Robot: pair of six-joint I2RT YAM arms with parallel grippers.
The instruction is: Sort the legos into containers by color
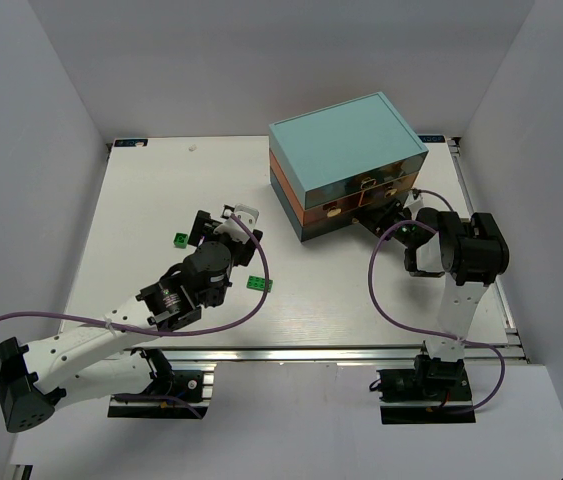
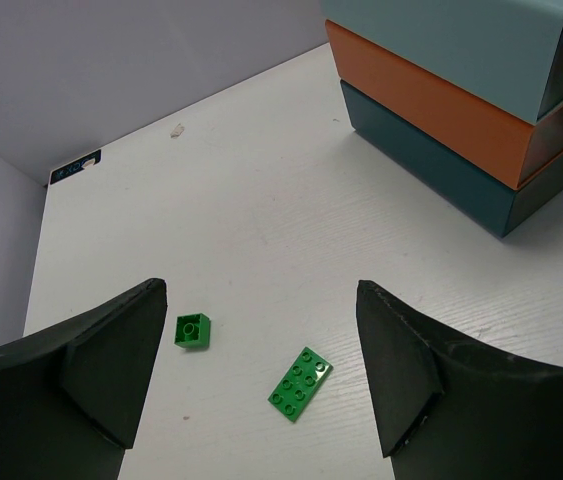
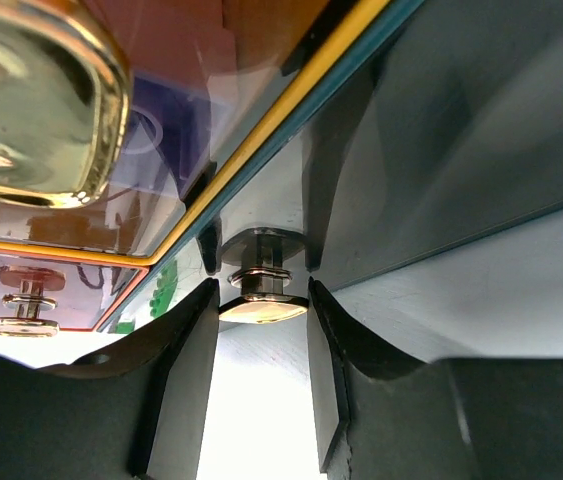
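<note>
On the white table, the chest of drawers stands at the far right, its pale teal top over orange and dark teal layers. The right gripper is pressed against the dark teal bottom front, its fingers closed on a small gold handle. The left gripper hangs spread wide and holds nothing. Beneath it on the table lie a flat green plate and, some way off to its left, a small green brick, both well apart from the chest.
</note>
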